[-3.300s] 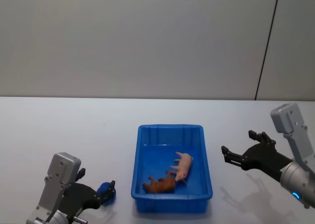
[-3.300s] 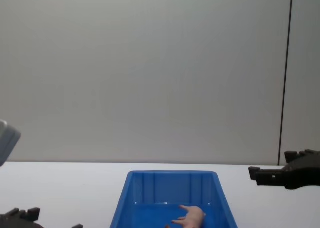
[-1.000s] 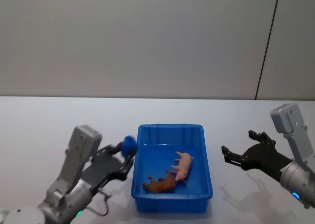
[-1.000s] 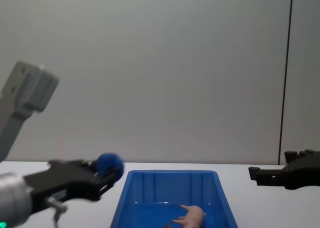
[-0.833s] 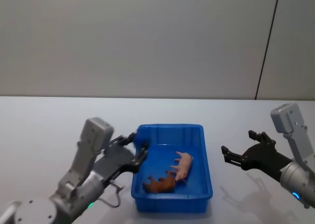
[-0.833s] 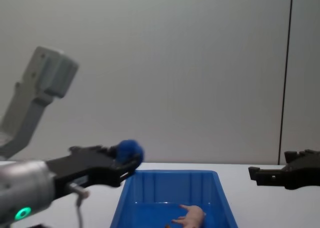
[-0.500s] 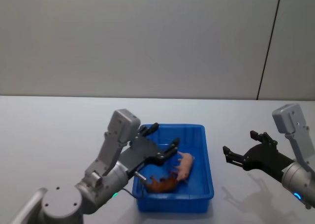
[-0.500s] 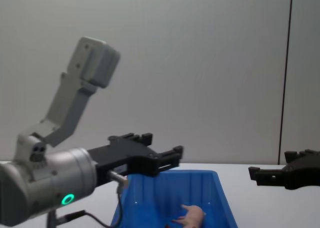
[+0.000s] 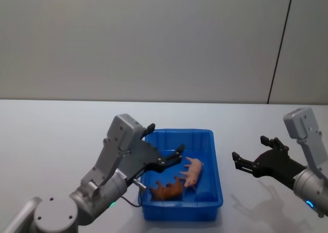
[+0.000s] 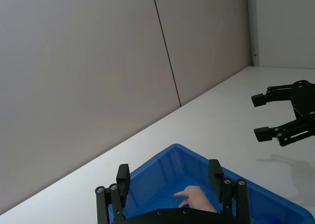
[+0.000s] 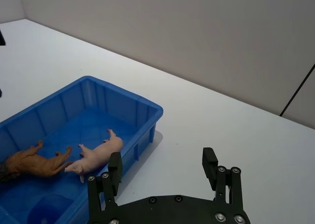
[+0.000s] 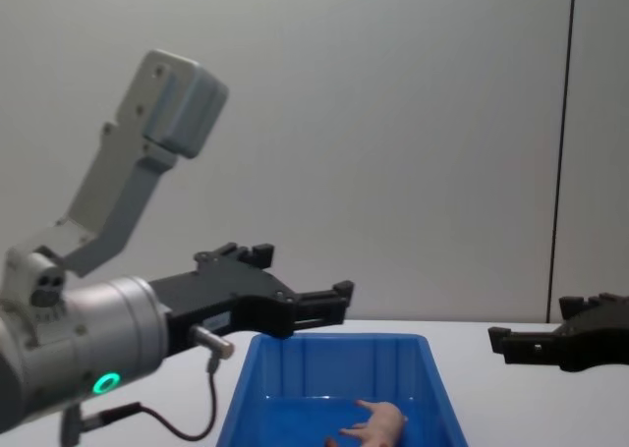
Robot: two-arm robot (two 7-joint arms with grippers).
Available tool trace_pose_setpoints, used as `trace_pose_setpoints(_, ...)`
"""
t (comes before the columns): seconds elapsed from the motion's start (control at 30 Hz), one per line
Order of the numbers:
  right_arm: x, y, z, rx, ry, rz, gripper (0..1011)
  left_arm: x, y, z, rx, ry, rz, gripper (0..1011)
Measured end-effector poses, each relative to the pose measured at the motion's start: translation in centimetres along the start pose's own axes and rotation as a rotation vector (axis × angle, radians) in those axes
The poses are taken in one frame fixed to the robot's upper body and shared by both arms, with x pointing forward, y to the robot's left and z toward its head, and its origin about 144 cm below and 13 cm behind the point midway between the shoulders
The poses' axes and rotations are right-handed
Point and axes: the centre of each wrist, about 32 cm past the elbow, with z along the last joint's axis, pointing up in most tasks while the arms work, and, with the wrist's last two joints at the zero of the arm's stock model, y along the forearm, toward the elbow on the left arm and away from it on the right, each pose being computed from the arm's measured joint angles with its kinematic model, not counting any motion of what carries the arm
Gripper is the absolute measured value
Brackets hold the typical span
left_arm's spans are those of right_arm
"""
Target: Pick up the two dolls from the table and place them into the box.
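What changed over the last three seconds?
The left end effector lifted a small blue round object off the white table, carried it over the bright blue plastic bin and released it; it now lies inside. Brown toy animal, pale pink toy, right end effector: unchanged.

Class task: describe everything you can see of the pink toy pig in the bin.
The pink toy pig is small, smooth and plastic-looking, with stubby legs. It lies on its side on the glossy floor of the blue bin, towards the right wall. Its head end meets the brown toy animal. No claw touches it.
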Motion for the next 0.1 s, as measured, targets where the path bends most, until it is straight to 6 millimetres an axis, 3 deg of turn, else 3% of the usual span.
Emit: trace_pose_setpoints(0.1,0.0,0.0,0.0,0.0,0.0,0.0,1001,0.09,0.58,0.2,-0.001,-0.01,0.013,1001)
